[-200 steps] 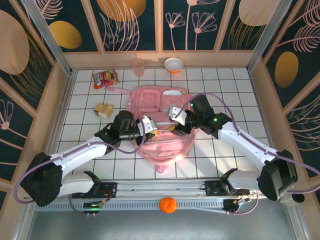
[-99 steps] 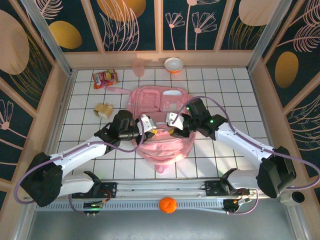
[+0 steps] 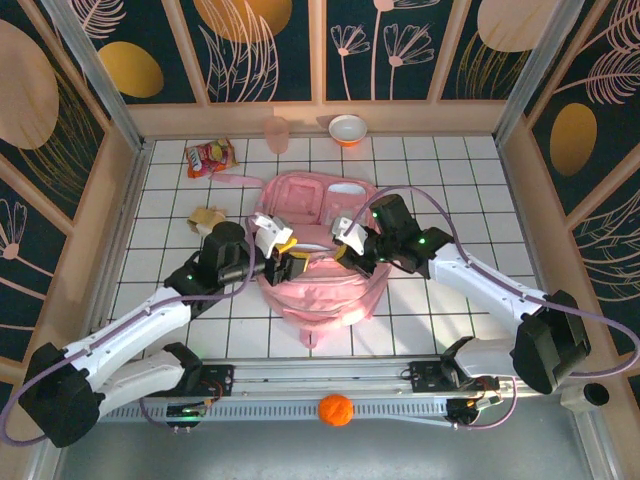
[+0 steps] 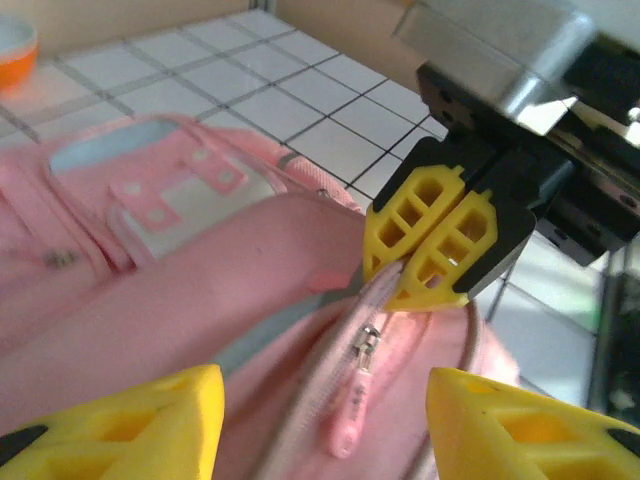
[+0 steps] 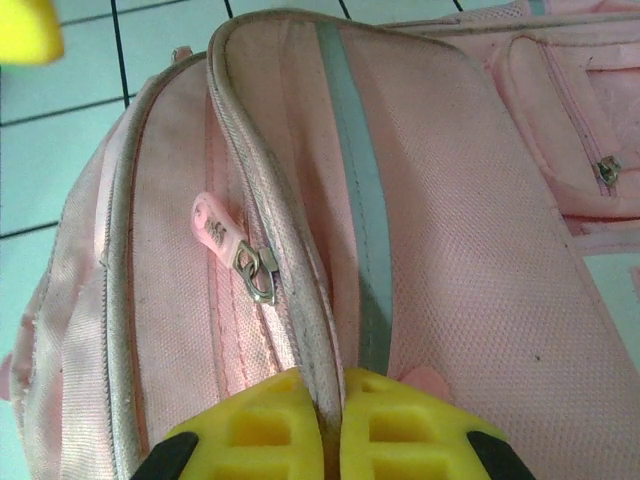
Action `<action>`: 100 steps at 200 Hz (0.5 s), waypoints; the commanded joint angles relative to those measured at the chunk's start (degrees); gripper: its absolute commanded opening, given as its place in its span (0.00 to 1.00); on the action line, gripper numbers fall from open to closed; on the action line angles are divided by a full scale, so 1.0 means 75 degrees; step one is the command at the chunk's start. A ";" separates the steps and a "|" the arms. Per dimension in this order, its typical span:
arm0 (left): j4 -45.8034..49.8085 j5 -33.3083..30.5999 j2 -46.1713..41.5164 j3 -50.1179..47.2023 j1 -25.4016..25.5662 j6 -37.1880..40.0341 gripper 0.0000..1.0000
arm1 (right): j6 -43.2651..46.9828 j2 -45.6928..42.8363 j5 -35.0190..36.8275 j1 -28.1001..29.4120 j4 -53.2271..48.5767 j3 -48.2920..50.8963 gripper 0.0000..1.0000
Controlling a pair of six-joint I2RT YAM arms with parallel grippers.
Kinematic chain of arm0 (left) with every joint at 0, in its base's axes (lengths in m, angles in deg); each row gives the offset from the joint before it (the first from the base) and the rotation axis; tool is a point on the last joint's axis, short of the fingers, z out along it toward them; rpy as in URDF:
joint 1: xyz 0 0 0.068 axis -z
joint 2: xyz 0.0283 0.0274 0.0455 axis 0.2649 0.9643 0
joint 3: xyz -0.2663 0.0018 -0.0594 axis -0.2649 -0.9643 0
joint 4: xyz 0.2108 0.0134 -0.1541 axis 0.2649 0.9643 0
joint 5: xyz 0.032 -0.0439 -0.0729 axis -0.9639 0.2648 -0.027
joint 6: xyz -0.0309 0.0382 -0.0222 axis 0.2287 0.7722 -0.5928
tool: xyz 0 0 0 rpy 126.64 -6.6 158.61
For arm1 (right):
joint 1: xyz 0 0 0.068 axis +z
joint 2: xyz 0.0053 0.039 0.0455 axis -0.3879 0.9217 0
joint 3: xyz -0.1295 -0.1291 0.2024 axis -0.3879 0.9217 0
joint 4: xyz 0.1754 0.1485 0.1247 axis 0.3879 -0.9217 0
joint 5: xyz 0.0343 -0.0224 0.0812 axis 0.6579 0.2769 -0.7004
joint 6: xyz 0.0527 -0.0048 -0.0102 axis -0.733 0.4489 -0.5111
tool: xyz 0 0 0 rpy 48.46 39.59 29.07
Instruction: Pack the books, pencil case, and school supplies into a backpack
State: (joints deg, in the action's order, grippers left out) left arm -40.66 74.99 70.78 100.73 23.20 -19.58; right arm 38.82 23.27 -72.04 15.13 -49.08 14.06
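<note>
Tan-yellow block (image 3: pixel 206 214) partly behind left arm (image 3: pixel 150 318); bowl (image 4: pixel 12 50) half off frame.

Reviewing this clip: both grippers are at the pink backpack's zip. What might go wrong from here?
1. The right gripper pinches only a thin seam of the backpack; a tug on the zip may slip it free.
2. The left gripper stands open near the small zipper pull; closing may miss it or catch fabric.
3. The tan block lies close beside the left arm; a swing could knock it.
</note>
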 commanded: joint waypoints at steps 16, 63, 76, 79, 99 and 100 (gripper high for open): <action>0.0716 0.0476 -0.0169 -0.0365 -0.0011 -0.2795 0.59 | -0.1707 0.0228 -0.0893 0.0138 0.0482 -0.0549 0.00; 0.0544 0.0731 0.0160 -0.0361 -0.0018 -0.3076 0.62 | -0.1956 0.0635 -0.0702 0.0362 0.0278 -0.0890 0.00; 0.0496 0.0625 0.0291 -0.0363 -0.0017 -0.3069 0.62 | -0.1950 0.0716 -0.0761 0.0362 0.0246 -0.0973 0.00; 0.0481 0.0610 0.0324 -0.0363 -0.0021 -0.3054 0.61 | -0.1957 0.0731 -0.0772 0.0359 0.0237 -0.0985 0.00; 0.0315 0.0521 0.0529 -0.0374 -0.0010 -0.3023 0.61 | -0.1912 0.0802 -0.0843 0.0377 0.0194 -0.1096 0.00; 0.0300 0.0518 0.0537 -0.0374 -0.0010 -0.3020 0.61 | -0.1912 0.0808 -0.0849 0.0377 0.0189 -0.1103 0.00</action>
State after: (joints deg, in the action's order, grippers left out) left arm -37.28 78.69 72.90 97.84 23.20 -40.48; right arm 26.40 29.24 -74.36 17.40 -50.33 9.75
